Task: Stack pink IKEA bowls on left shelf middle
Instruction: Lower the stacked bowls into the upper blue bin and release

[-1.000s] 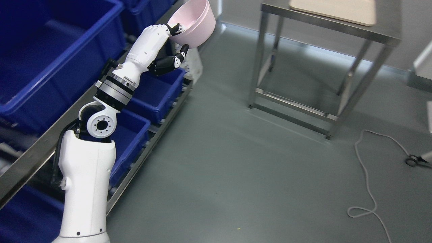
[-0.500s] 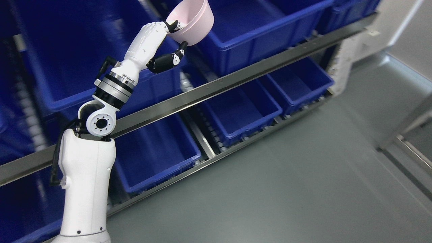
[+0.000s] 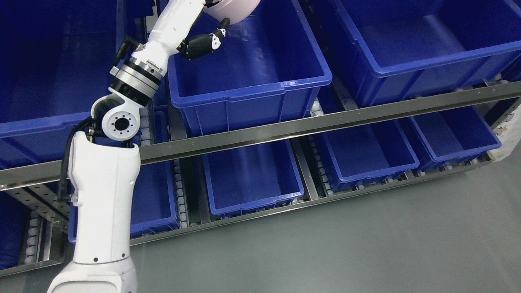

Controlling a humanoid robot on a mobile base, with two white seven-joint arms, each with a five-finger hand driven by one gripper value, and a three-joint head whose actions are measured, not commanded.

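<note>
Blue bins (image 3: 248, 87), left hand (image 3: 203, 24) gripping pink bowl (image 3: 236, 10)

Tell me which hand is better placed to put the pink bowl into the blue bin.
Left. The left hand already grips the pink bowl above the middle blue bin. The right hand is out of view.

The left arm (image 3: 101, 195) has a glossy white shell, with a round white elbow joint ringed by small dark screw holes. A black cable runs beside it. A ribbed silver and black wrist collar leads to the white hand (image 3: 191, 24) with black fingers (image 3: 203, 40).
</note>
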